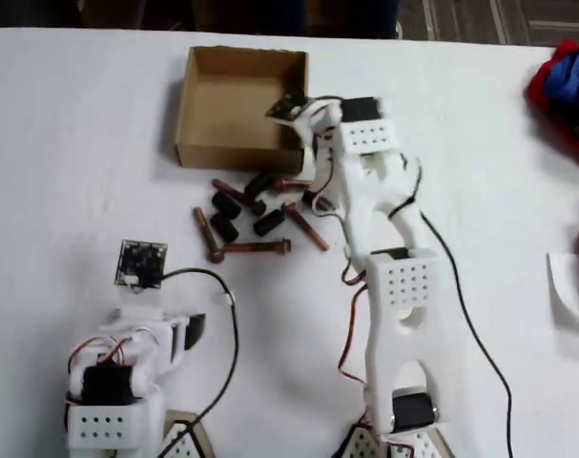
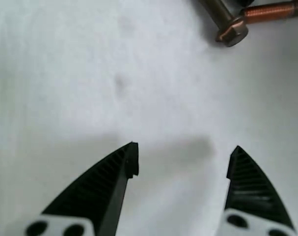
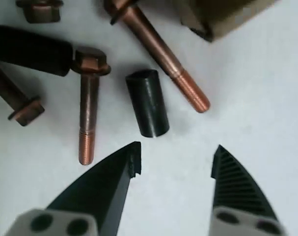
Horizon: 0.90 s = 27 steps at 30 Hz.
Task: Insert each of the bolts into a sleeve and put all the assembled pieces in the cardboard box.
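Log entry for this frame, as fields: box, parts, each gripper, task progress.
box: cardboard box, nothing seen inside
parts: bolts and sleeves lie loose on the table beside the box
left gripper: open over bare table, bolt heads ahead of it
right gripper: open, just short of one sleeve
progress: no bolt clearly inserted yet

Bolts (image 3: 89, 105): copper-toned metal, dull satin sheen; shanks smooth, threaded tips rough.
Sleeves (image 3: 148, 102): black, smooth, faint gloss; plastic or rubber, can't tell which.
Cardboard box (image 1: 234, 153): brown paperboard, matt.
Table (image 1: 60, 143): white matt cover, slightly mottled.
Right gripper (image 3: 177, 152), left gripper (image 2: 184, 160): black plastic fingers with finely ribbed inner faces, on white plastic mounts.
Upper right of the high view: red and blue cloth (image 1: 564, 72), soft-looking.
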Each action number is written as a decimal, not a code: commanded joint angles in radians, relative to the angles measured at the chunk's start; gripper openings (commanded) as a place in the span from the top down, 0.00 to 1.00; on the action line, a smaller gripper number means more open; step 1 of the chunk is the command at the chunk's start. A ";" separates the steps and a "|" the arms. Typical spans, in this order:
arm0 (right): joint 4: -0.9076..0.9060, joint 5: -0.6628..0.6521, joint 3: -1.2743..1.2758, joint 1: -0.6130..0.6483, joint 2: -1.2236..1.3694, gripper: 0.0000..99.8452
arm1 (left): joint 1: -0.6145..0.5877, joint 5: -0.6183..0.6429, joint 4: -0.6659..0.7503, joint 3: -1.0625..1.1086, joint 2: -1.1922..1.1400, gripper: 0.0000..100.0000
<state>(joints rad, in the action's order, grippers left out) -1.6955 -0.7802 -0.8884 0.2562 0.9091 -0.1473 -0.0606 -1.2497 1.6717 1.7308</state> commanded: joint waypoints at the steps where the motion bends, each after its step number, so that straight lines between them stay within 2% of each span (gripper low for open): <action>1: 0.027 0.037 -0.035 0.048 0.012 0.75 | 0.012 0.009 0.008 0.015 -0.003 0.69; 11: 0.116 0.054 -0.035 0.101 0.076 0.77 | 0.012 0.009 0.008 0.015 -0.003 0.69; 13: 0.136 0.054 -0.035 0.096 0.097 0.81 | 0.012 0.009 0.008 0.015 -0.003 0.69; 17: 0.150 0.054 -0.035 0.085 0.131 0.98 | 0.012 0.009 0.008 0.015 -0.003 0.69; 18: 0.147 0.054 -0.035 0.084 0.134 0.98 | 0.012 0.009 0.008 0.015 -0.003 0.69; 24: 0.062 0.052 -0.035 0.064 0.133 0.84 | 0.012 0.009 0.008 0.015 -0.003 0.69; 27: 0.021 0.048 -0.035 0.041 0.130 0.85 | 0.012 0.009 0.008 0.015 -0.003 0.69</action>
<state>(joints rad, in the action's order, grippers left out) -1.6295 -0.7373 -0.9252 0.3330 1.0395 -0.1473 -0.0606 -1.2497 1.6717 1.7323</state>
